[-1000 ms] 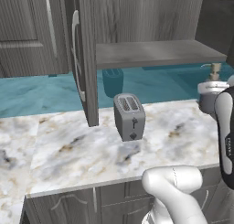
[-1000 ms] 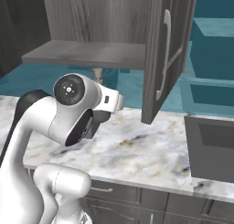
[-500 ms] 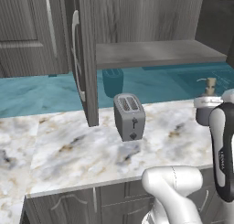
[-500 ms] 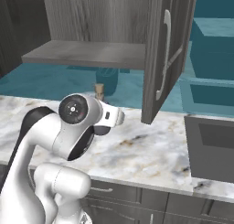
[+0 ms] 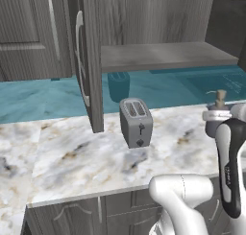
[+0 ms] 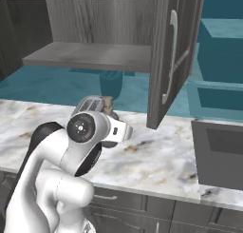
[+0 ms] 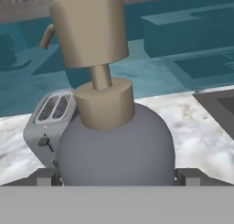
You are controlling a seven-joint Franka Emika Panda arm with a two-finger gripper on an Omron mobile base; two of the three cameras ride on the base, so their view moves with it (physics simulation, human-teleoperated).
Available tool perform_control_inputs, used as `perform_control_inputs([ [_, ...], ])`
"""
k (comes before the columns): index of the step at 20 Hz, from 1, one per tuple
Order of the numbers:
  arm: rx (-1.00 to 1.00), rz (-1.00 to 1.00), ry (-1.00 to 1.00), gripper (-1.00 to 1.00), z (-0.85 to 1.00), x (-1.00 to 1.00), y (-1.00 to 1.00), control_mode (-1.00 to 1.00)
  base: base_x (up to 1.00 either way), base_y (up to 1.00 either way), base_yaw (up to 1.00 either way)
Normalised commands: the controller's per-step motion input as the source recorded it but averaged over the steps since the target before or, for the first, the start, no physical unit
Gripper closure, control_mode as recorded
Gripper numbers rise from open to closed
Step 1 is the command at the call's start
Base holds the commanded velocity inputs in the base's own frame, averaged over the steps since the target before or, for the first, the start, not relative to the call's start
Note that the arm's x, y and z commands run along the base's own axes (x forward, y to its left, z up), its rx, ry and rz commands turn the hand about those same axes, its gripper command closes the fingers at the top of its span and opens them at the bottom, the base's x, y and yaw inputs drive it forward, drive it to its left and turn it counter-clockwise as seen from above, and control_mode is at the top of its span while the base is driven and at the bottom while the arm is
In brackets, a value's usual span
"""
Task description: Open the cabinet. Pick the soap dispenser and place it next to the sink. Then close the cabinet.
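Cabinet (image 5: 91, 61): wall cupboard, dark grey wood grain. Both doors stand swung out; the left door is seen edge-on in the left base view, the right door (image 6: 173, 51) in the right base view. Each carries a long vertical silver bar handle.
Cabinet shelf (image 5: 163, 54): bare grey board, exposed between the open doors.
Worktop (image 5: 72, 157): white-and-brown marble, running along the teal wall under the cabinet.
Toaster (image 5: 136, 121): grey, two slots, upright on the worktop below the shelf, just right of the left door's lower edge. In the hand view it sits behind and to the left of the dispenser.
Soap dispenser (image 7: 114, 141): rounded grey bottle with brass-coloured collar and pump head, spout pointing left in the hand view. Upright, right of the toaster and apart from it. Whether its base rests on the worktop cannot be told.
Hand (image 7: 116, 175): fingers (image 7: 45, 176) spread to full width, one on each side of the bottle's body. Contact with the bottle cannot be told.
Sink (image 6: 220, 156): dark grey rectangular basin set in the worktop, far right, well apart from the dispenser.
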Motion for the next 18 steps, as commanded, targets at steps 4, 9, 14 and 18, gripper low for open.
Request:
perform_control_inputs([
  [4, 0.0, -0.08, 0.0, 1.0, -0.12, 0.13, -0.32, -1.0, 0.0, 0.0, 0.0],
  [9, 0.0, -0.1, 0.0, 1.0, -0.13, 0.06, -0.34, -1.0, 0.0, 0.0, 0.0],
  [14, 0.0, -0.1, 0.0, 1.0, -0.27, 0.21, -0.34, -1.0, 0.0, 0.0, 0.0],
  [18, 0.0, -0.07, 0.0, 1.0, -0.31, 0.08, -0.2, -1.0, 0.0, 0.0, 0.0],
])
